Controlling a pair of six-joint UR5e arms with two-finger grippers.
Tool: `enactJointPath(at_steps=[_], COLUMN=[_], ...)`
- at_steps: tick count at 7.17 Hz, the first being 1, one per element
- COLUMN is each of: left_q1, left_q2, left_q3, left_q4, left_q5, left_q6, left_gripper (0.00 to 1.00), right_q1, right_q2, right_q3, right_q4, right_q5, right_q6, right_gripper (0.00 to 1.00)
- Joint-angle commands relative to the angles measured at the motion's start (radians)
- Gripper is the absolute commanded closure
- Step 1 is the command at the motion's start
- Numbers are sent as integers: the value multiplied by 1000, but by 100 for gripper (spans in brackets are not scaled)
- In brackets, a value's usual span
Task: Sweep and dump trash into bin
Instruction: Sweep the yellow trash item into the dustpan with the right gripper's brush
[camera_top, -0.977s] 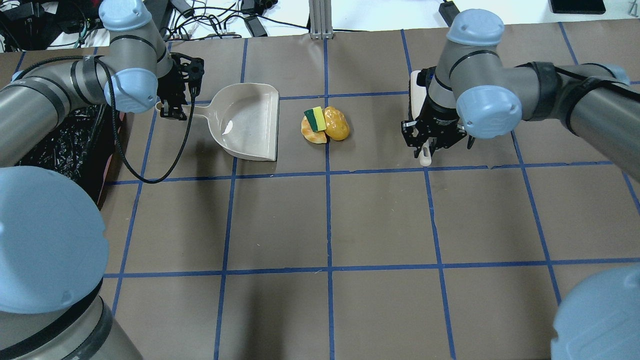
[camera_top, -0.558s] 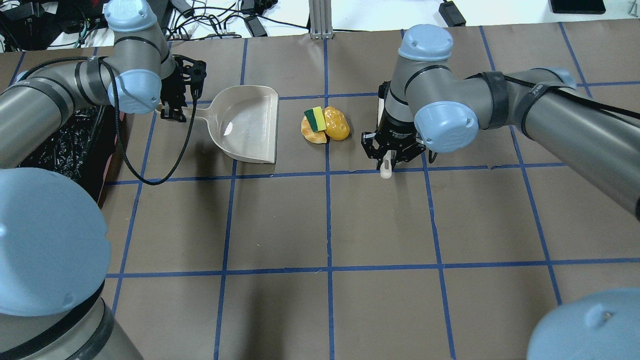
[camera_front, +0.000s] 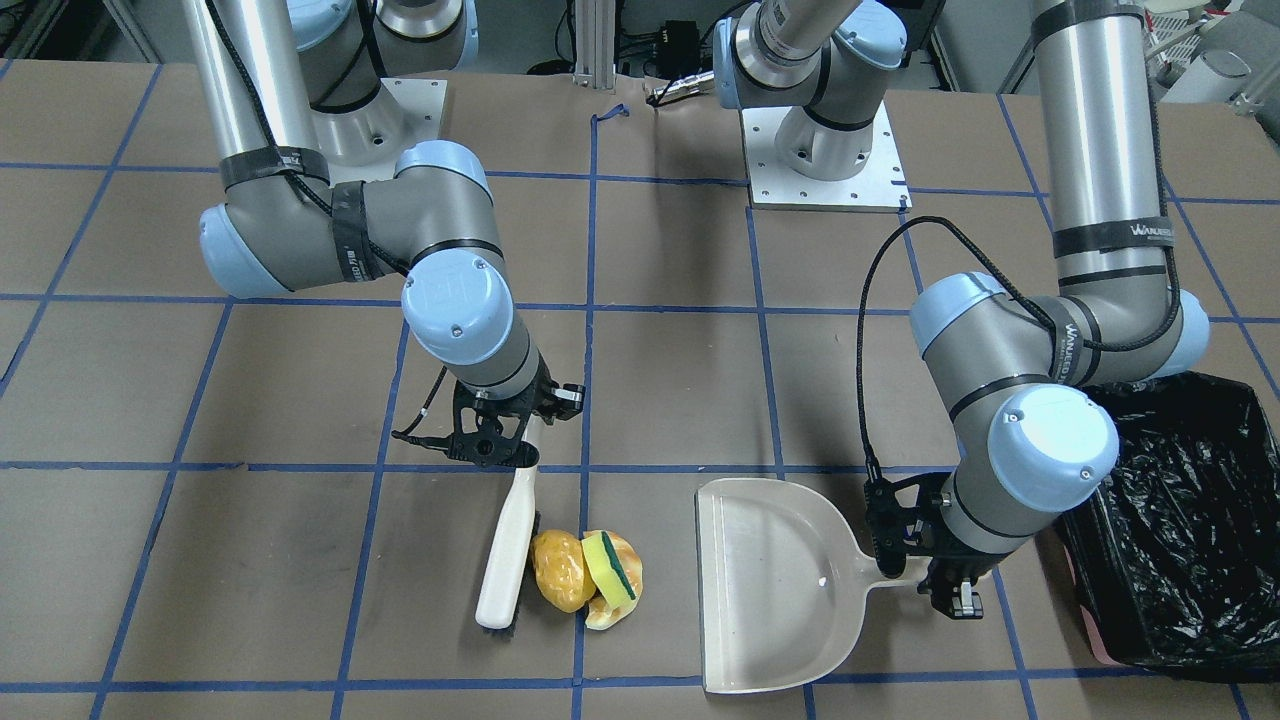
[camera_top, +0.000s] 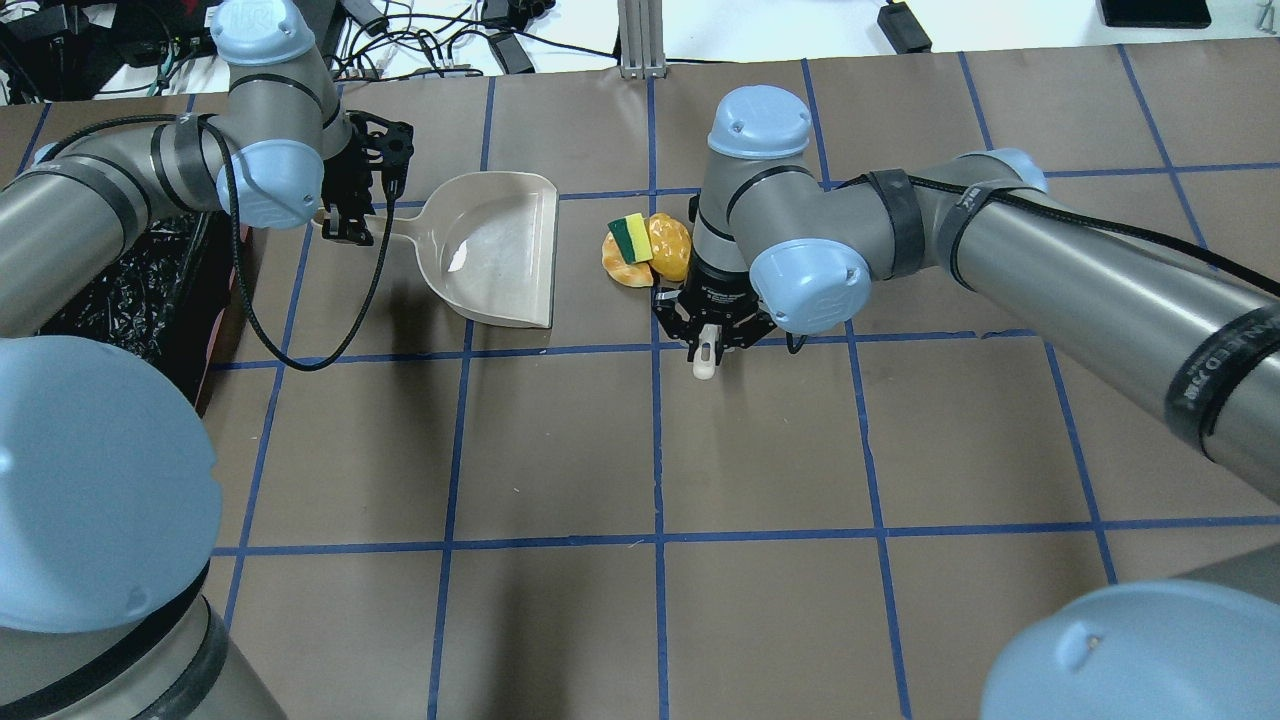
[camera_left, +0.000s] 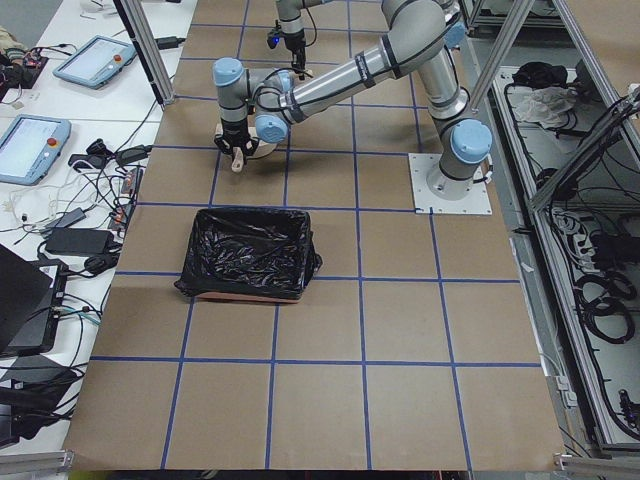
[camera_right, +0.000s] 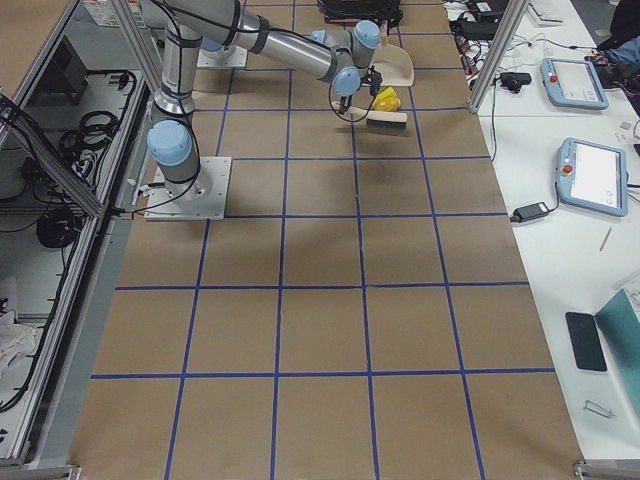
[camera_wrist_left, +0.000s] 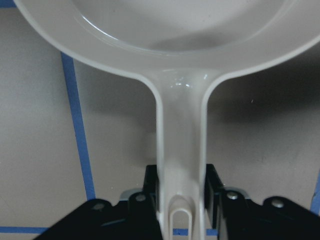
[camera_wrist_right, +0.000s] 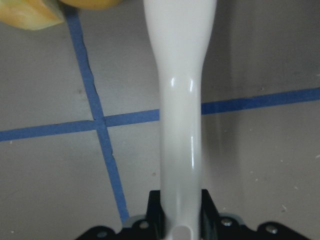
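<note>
The trash is golden-brown toy bread (camera_front: 558, 572) (camera_top: 669, 246) with a yellow and green sponge (camera_front: 608, 564) (camera_top: 630, 238) leaning on it. My right gripper (camera_front: 512, 448) (camera_top: 707, 340) is shut on the white handle of a brush (camera_front: 503, 563) (camera_wrist_right: 180, 100), whose head touches the bread on the side away from the dustpan. My left gripper (camera_front: 915, 575) (camera_top: 345, 214) is shut on the handle of the beige dustpan (camera_front: 770, 590) (camera_top: 495, 250) (camera_wrist_left: 181, 145). The dustpan's open mouth faces the pile with a gap between them. The bin (camera_front: 1170, 540) (camera_left: 250, 255) with its black bag stands beyond the left gripper.
The brown table cover (camera_top: 760, 450) carries a blue tape grid. Cables and power supplies (camera_top: 440, 45) lie past the far edge. The arm bases (camera_front: 825, 150) stand at the robot's side of the table. Tablets (camera_right: 590, 170) lie on a side table.
My right arm has swung left with the brush, from well right of the pile to right against the bread. The left gripper and dustpan shifted only slightly.
</note>
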Motion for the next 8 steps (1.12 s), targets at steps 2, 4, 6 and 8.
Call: enactJointPath(at_steps=[2, 4, 6, 8], left_q1=[-1, -1, -2, -2], left_q2=[-2, -2, -2, -2], left_q3=[0, 0, 0, 0], left_q4=[0, 0, 0, 2], left_q5=[0, -1, -1, -1], left_q6=[-1, -1, -1, -1], left_gripper=[99, 99, 99, 99], right_q1=[64, 100, 146, 179], right_q2=[43, 100, 159, 184], right_q3=[-52, -134, -222, -263], right_q4=[-14, -15, -15, -45], right_q5=[10, 45, 50, 93], right_q6=[88, 167, 238, 290], right_gripper=[100, 100, 100, 100])
